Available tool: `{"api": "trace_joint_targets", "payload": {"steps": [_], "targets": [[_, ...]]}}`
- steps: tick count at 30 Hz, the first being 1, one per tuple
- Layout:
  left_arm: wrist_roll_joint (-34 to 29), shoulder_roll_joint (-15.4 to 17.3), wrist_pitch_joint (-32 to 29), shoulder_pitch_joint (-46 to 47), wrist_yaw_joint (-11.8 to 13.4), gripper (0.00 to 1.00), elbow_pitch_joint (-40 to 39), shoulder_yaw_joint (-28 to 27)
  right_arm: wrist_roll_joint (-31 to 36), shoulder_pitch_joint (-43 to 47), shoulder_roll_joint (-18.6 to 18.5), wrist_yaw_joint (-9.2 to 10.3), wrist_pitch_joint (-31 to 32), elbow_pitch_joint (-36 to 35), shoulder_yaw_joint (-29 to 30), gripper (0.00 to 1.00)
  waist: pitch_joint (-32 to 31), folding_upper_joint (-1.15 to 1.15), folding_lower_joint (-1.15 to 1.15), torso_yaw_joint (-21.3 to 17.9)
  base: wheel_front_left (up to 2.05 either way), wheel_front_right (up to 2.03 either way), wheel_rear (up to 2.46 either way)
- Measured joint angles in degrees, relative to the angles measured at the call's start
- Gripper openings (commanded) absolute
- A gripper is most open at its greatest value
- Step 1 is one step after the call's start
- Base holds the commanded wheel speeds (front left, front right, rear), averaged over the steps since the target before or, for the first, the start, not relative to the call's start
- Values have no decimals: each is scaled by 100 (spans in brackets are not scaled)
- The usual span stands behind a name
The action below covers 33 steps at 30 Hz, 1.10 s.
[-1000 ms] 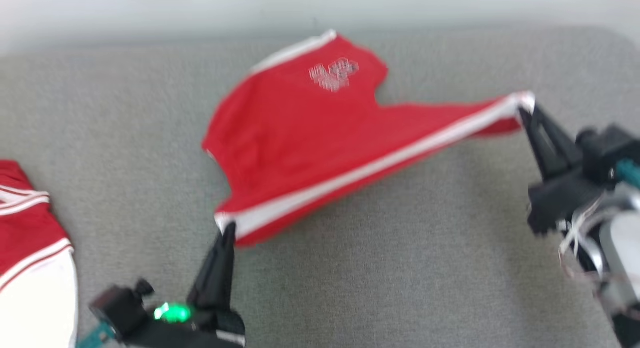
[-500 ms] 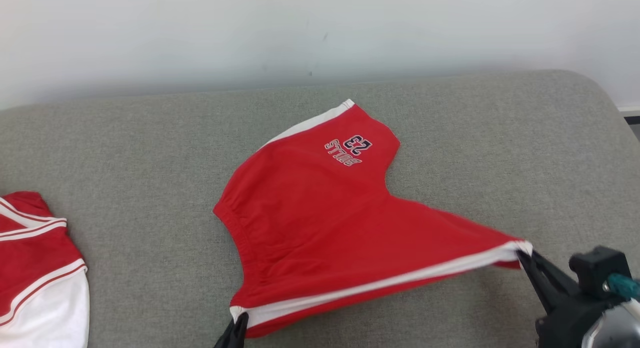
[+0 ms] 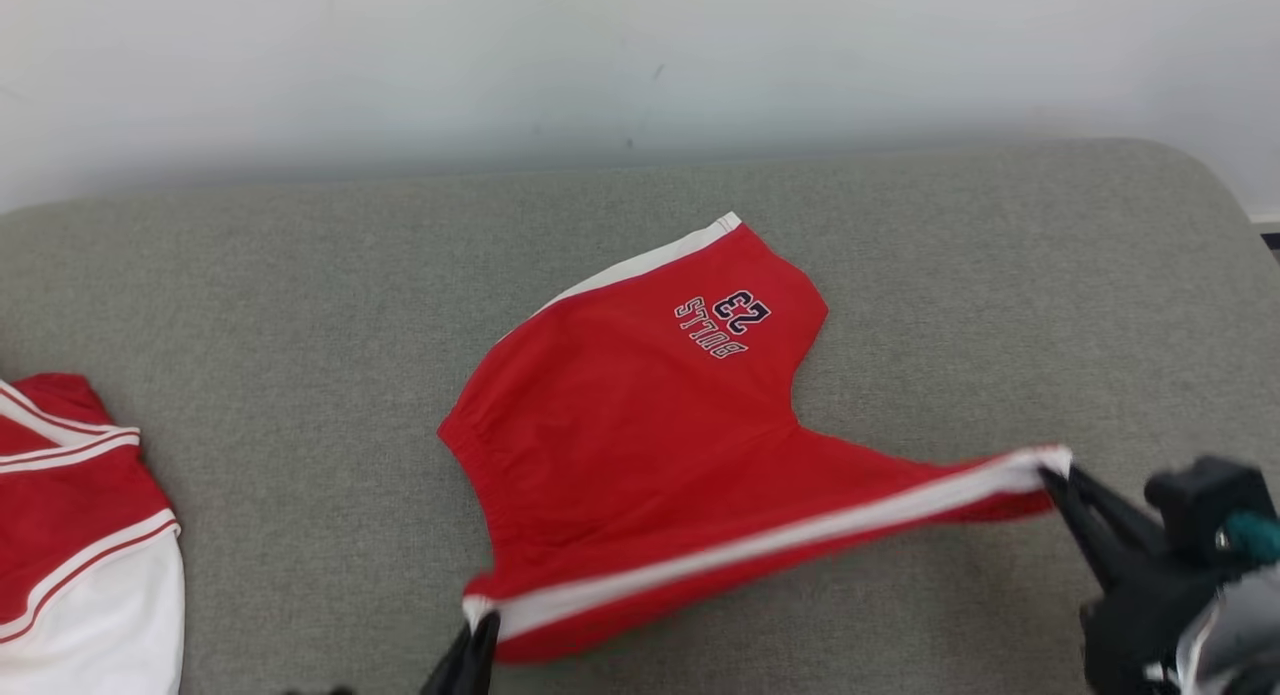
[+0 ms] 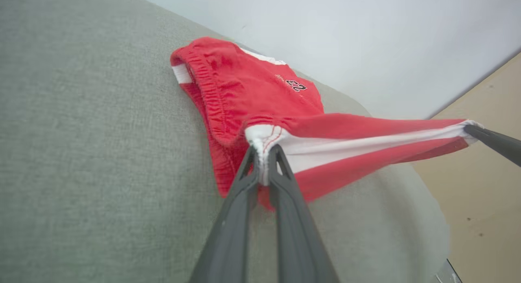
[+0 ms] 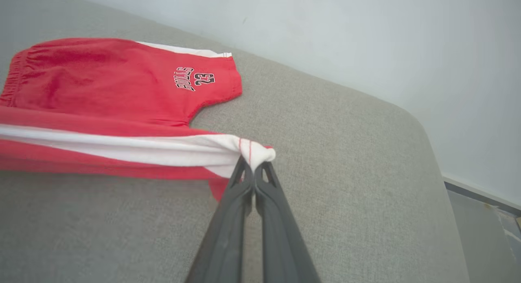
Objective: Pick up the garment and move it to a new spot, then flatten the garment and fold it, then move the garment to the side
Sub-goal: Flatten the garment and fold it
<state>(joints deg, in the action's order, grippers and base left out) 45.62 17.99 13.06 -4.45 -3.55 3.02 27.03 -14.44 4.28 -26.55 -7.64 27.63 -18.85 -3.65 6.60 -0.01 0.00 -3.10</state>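
1. Head view: the red shorts are seen lying on the grey cushion, with the near side seam lifted and stretched between two end effectors.
2. The left end effector is clenched on the waistband corner, and the right end effector is clenched on the leg's hem corner.
3. The fabric is judged light, soft and limp. It is best taken at the corners, along the stitched white stripe.
4. "BULLS 23" is printed on the far leg and is read upside down in the head view.
5. Another red-and-white garment is seen at the left edge, well apart.
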Motion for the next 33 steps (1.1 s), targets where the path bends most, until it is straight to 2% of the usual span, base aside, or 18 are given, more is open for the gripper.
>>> {"api": "trace_joint_targets", "payload": {"steps": [7, 9, 14, 21, 33], "targets": [[-175, -455, 67, 1079, 1, 0, 320, -13, -257, -1653, -446, 7, -257, 1183, -572, 0, 171, 1, 0, 151, 0, 0, 0], [-263, -595, 65, 1558, 2, 0, 634, -32, -394, -2457, -584, 7, -426, 1818, -981, 0, 310, 1, 1, 250, 0, 0, 0], [-278, -840, 65, 2294, 2, 0, 1250, -71, -577, -3691, -690, 7, -705, 2864, -1693, 0, 578, 1, 1, 448, 0, 0, 0], [-385, -1109, 65, 3215, 38, 0, 2070, -73, -735, -4957, -611, 7, -1068, 4207, -2348, 0, 935, 2, 2, 774, 0, 0, 0], [-430, -1355, 56, 4229, 49, 0, 3066, 48, -836, -6380, -356, 7, -1561, 5726, -3119, 0, 1498, 2, 2, 1200, 0, 0, 0]]}}
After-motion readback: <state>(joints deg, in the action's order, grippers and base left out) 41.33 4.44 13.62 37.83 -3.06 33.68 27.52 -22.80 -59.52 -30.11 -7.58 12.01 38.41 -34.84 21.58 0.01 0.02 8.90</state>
